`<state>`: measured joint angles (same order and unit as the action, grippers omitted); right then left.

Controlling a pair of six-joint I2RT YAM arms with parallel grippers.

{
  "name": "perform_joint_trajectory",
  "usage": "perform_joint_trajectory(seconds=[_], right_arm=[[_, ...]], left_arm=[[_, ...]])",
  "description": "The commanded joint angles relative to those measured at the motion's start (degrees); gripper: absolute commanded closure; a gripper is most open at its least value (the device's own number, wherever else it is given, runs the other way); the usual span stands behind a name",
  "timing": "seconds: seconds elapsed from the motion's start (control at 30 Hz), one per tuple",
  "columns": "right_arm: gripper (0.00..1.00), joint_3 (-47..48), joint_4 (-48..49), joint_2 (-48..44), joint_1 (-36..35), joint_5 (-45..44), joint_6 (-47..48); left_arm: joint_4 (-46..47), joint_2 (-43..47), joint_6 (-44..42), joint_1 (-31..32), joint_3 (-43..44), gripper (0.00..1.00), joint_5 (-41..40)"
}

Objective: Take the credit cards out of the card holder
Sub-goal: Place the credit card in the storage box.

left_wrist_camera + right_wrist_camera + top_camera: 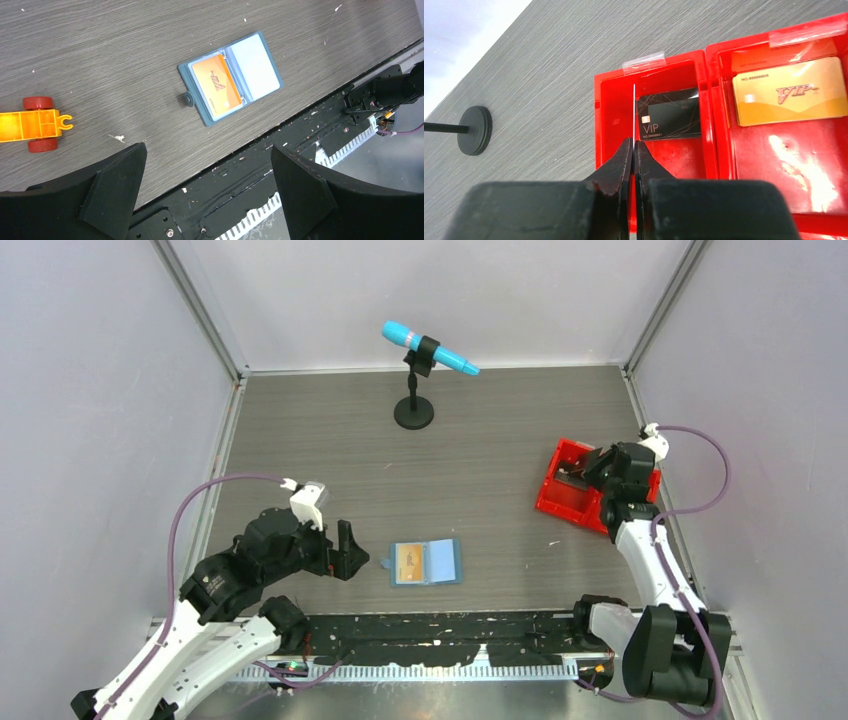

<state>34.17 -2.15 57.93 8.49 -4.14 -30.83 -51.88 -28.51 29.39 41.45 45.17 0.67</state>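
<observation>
**Right arm pinches a card over the bin; card holder lies open by the left arm**

Top view: the card holder [426, 563] lies open and flat on the table [480, 440], near the front edge and between the two arms. The left gripper [348, 548] sits just to its left, apart from it. The right gripper [585, 468] is over the red bin [556, 498] at the right side. A blue microphone [430, 348] on a stand is at the back.

Left wrist view: the left gripper's fingers [115, 185] are spread wide, with nothing between them. An orange card [217, 82] still sits in one pocket of the card holder; the other pocket shows pale blue. A yellow toy [35, 125] with red wheels lies at the left.

Right wrist view: the right gripper's fingers [611, 167] are pressed together on a thin card [633, 110], seen edge-on above the bin's left compartment. A black card [669, 120] lies flat there, and a gold card [789, 97] lies in the right compartment.
</observation>
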Motion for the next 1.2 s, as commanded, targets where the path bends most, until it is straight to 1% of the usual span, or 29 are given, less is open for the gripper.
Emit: perform_joint_trajectory(seconds=[0.0,0.1,0.17,0.53,0.87,1.03,1.07,1.17], right_arm=[[0.94,0.1,8.8,3.0,0.5,2.7,-1.8],[0.94,-0.6,12.6,5.9,0.5,3.2,-2.4],[0.94,-0.7,14.3,7.4,0.5,5.1,-2.6],[0.94,-0.6,18.5,14.4,0.6,4.3,-3.8],[0.92,-0.8,20.1,17.8,0.7,4.5,-3.8],[0.91,-0.5,19.8,17.8,0.8,4.3,-3.5],[0.9,-0.7,19.8,17.7,0.8,2.7,-3.6],[0.9,-2.1,21.0,17.4,0.8,2.0,-4.3]], left_arm=[[0.7,0.1,-1.0,-0.1,0.3,0.01,-0.2],[0.6,0.1,-1.0,-0.1,0.4,0.01,-0.2],[0.6,0.0,-1.0,-0.1,0.4,0.01,-0.2],[0.5,-0.1,-1.1,0.0,0.6,0.01,-0.2],[0.4,-0.5,-1.3,0.0,0.6,0.01,-0.2],[0.5,-0.3,-1.3,0.0,0.5,0.01,-0.2],[0.5,-0.3,-1.3,0.0,0.5,0.01,-0.2],[0.5,-0.3,-1.3,0.0,0.6,0.01,-0.2]])
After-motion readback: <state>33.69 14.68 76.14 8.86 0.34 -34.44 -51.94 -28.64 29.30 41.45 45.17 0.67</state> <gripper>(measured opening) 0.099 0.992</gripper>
